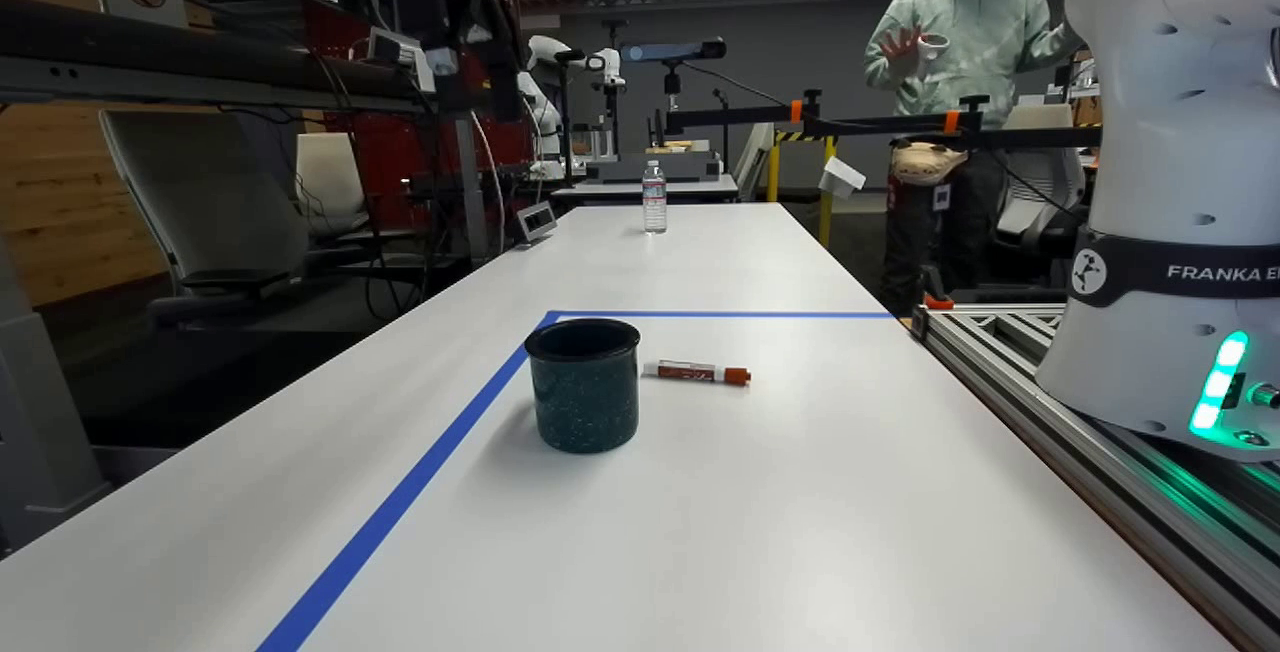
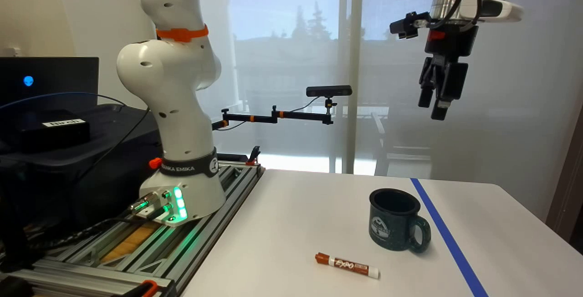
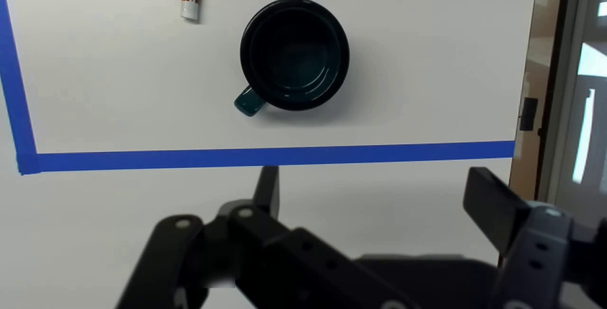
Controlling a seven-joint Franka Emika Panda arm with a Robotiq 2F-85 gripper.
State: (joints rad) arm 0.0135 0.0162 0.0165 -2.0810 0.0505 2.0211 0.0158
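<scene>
Mug (image 2: 396,222) upright on the tabletop (image 2: 282,238), dark and glossy, with its handle (image 2: 426,233) out toward the side of the blue tape (image 3: 303,156). Gripper (image 3: 372,178) well above the mug's level and off past its taped side, fingers (image 3: 495,209) spread wide apart around nothing. Marker (image 2: 347,265) flat on the tabletop near the mug, not touching it in the wrist view, white end nearer the mug.

Likeliest fault, judging by that offset: a straight descent from here, ending on the tabletop beyond the tape instead of around the mug. After only a partial shift toward the mug, probable contact between a finger and the rim (image 3: 343,54), and from that a tilt or a skid. Another hazard in the handle: jutting out on the mug's taped side, so liable to catch a finger on a low approach from there and spin the body round. Room for the mug's width inside the finger gap: impossible to judge from such a height; with scant clearance, even a slightly off-centre descent enough for a shove. Marker, apparently round-barrelled, prone to roll farther from the mug after a knock from low sideways drift. Smooth-looking surface on the mug: possible slip under a weak or uneven pinch.
</scene>
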